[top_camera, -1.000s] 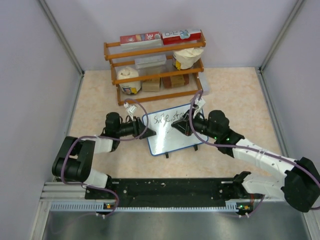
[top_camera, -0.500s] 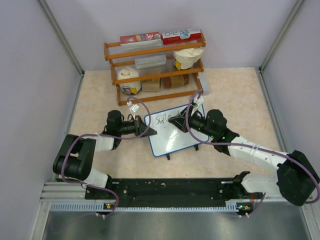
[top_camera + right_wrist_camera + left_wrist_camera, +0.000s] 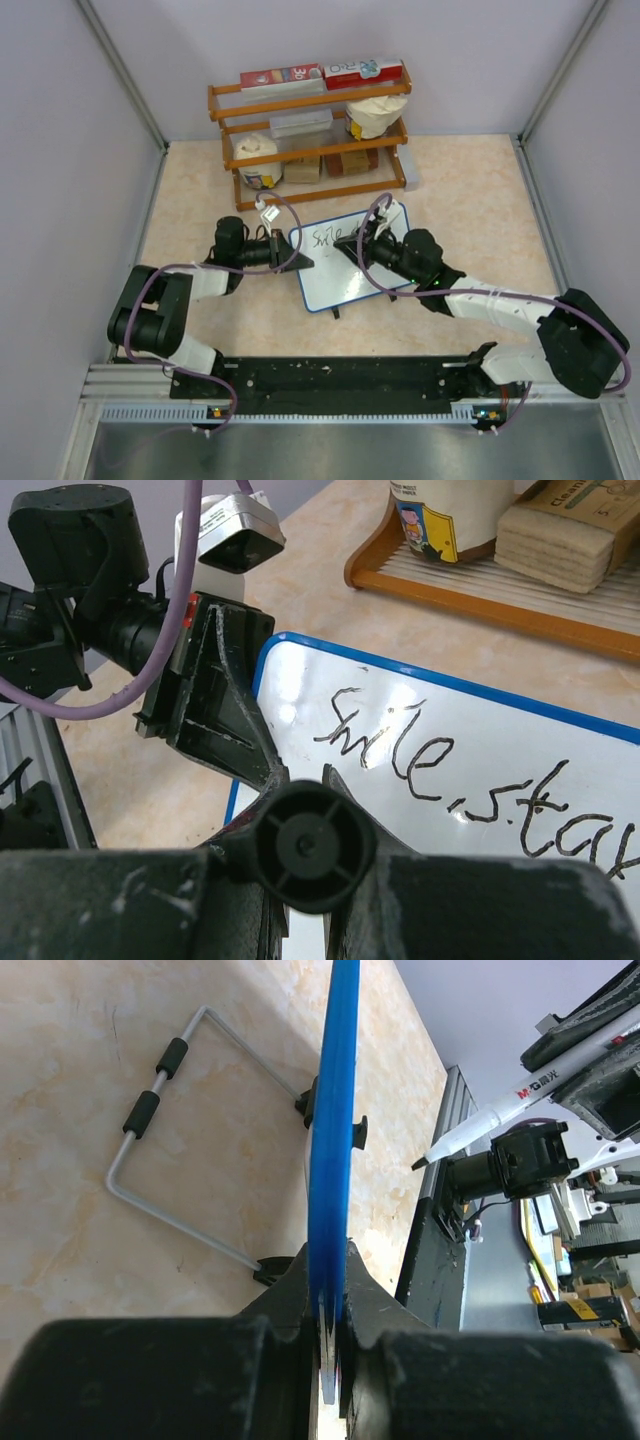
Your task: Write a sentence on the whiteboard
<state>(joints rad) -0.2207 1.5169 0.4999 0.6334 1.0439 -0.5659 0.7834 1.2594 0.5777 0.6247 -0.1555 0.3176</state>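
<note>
Two grippers attend one small glossy white whiteboard (image 3: 335,285) with a thin blue frame. The left gripper (image 3: 326,1285) has its jaws pinched tight on the board's blue edge, and the board runs straight out ahead of them. The right gripper (image 3: 302,792) is clamped around a white marker pen (image 3: 490,1120). The black handwritten sentence (image 3: 420,765) lies just beyond those jaws, the pen's tip off the surface.

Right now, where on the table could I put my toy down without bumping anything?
The beige marbled tabletop is bare right of the orange wooden rack, and between the blue-framed whiteboard and the black rail. The middle is crowded: the left gripper clamps the board, the right gripper holds a white marker over it.
</note>
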